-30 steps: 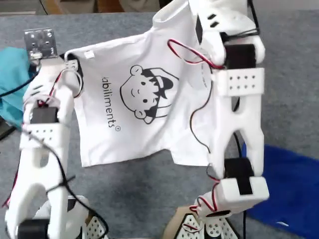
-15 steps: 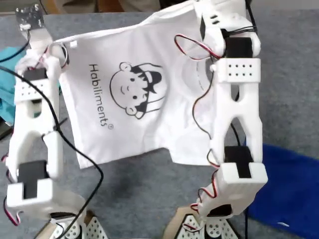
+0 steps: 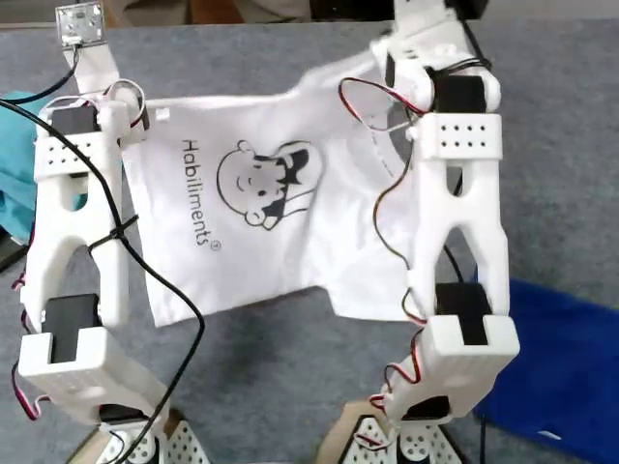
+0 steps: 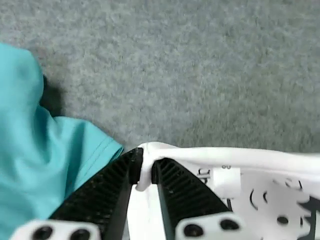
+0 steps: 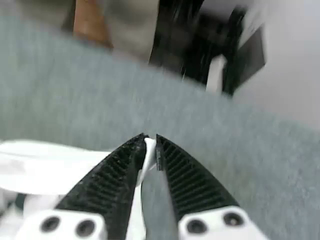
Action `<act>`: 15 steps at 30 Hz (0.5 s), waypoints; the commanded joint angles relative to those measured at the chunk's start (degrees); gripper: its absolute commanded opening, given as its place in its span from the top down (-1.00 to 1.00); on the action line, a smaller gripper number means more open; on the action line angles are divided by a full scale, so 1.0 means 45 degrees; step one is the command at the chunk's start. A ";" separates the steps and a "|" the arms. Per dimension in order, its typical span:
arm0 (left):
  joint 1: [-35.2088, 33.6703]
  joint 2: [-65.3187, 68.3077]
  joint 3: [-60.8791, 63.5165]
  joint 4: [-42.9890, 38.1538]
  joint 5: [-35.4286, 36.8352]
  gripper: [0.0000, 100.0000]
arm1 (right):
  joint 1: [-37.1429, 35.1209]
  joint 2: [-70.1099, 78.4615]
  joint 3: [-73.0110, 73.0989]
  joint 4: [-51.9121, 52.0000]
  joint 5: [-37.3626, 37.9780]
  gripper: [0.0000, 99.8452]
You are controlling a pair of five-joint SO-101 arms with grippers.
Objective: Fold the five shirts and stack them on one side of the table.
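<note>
A white shirt point(image 3: 261, 213) with a black cartoon print hangs spread between both arms above the grey table. My left gripper point(image 4: 143, 167) is shut on the shirt's corner point(image 4: 145, 150), at the far left of the table in the high view point(image 3: 116, 101). My right gripper point(image 5: 149, 145) is shut on the shirt's other top edge point(image 5: 150, 146), near the far middle of the table point(image 3: 406, 48). The shirt's lower hem point(image 3: 242, 300) trails onto the table. A teal shirt point(image 4: 35, 150) lies crumpled at the left edge point(image 3: 14, 184).
A blue shirt point(image 3: 561, 367) lies flat at the near right of the table. The arms' bases point(image 3: 387, 435) stand at the near edge. Grey carpet-like table surface point(image 3: 571, 145) is bare to the right of the right arm.
The left arm has shifted slightly and come a little lower, still at the far left. The right arm has come down clearly and the shirt has dropped lower.
</note>
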 commanded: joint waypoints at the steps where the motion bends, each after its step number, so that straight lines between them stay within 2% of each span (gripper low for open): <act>1: 0.0137 -0.0147 -0.1270 0.1934 -0.0899 0.96 | 0.0049 -0.0674 -0.0440 0.2403 0.0977 0.99; 6: 0.0195 -0.0147 -0.1778 0.4083 -0.1485 0.96 | 0.0127 -0.1397 -0.0518 0.4161 0.1211 0.99; 9: 0.0899 -0.0147 -0.1231 0.5079 -0.1817 0.96 | 0.0127 -0.1709 -0.0498 0.5021 0.1211 0.99; 15: 0.1602 -0.1377 0.2110 0.4005 -0.2032 0.96 | 0.0127 -0.1866 -0.0049 0.6466 0.1211 0.99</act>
